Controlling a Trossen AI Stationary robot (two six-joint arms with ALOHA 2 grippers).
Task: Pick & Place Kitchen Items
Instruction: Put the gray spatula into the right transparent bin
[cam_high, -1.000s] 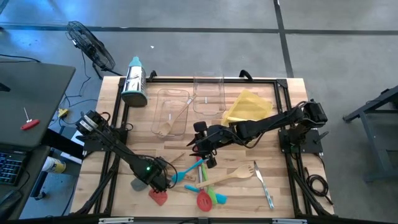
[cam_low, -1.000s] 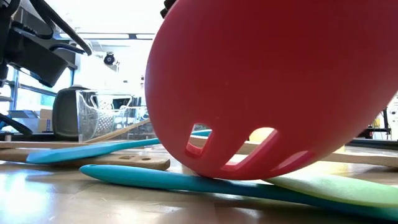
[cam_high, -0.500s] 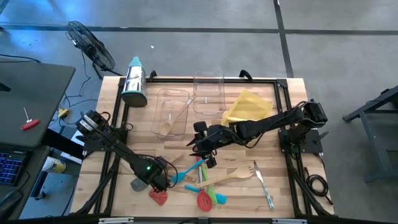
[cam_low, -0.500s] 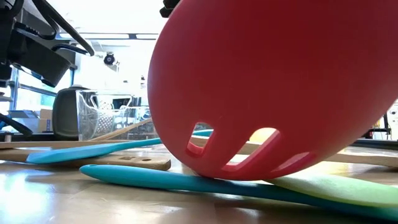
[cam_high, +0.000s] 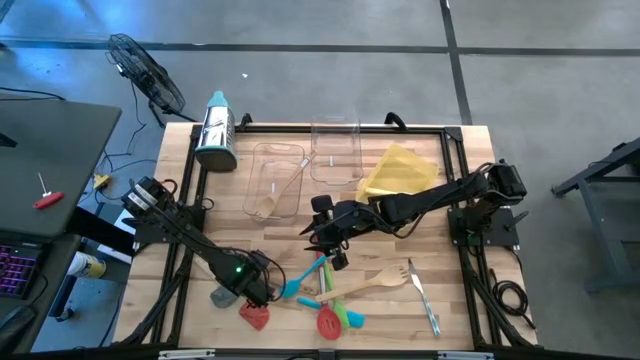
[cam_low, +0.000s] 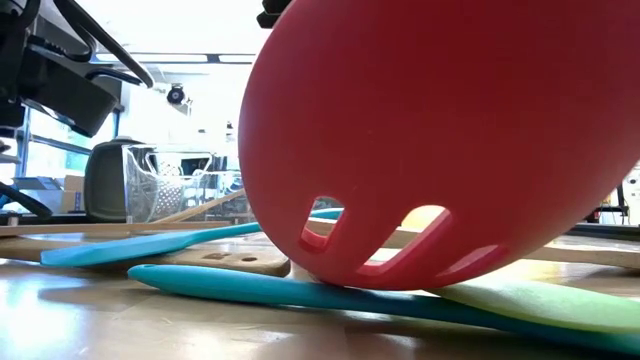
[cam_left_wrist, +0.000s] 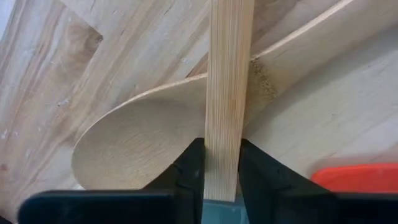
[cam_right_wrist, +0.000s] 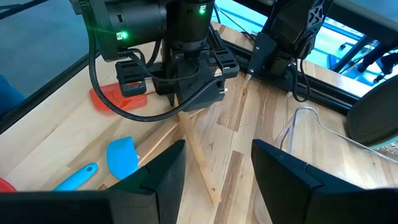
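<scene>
The table (cam_high: 455, 290) is carrying both arms, and most of the utensils are lying in a loose heap along its near edge. The left arm (cam_high: 190, 240) is reaching from the left side down to that heap, and the right arm (cam_high: 420, 203) is stretching from the right side toward the middle.

At the far edge, a grater (cam_high: 215, 132) is lying on its side, with two clear trays (cam_high: 276, 178) beside it; one of them is holding a wooden spoon (cam_high: 285, 187). A yellow tray (cam_high: 398, 168) is sitting next to them.

The left gripper (cam_high: 262, 290) is sitting low at the heap's left end, its fingers (cam_left_wrist: 189, 171) pressing on either side of a flat wooden handle (cam_left_wrist: 227, 93), which is crossing over a wooden spoon bowl (cam_left_wrist: 140, 146) on the table. The right wrist view is showing that same strip running out along the boards from the left gripper. The right gripper (cam_high: 327, 235) is hanging over the middle of the table with its fingers (cam_right_wrist: 155, 171) spread and nothing between them.

In the heap, a red slotted spoon (cam_high: 327, 322) is lying nearest the edge, touching a green spatula (cam_high: 352, 319) and a teal one (cam_low: 250, 288). A blue spatula (cam_high: 303, 275) is lying just left of them, a wooden fork (cam_high: 372, 282) to the right, and a metal knife (cam_high: 422, 296) beyond it. A red scraper (cam_high: 255, 317) is lying just beside the left gripper.
</scene>
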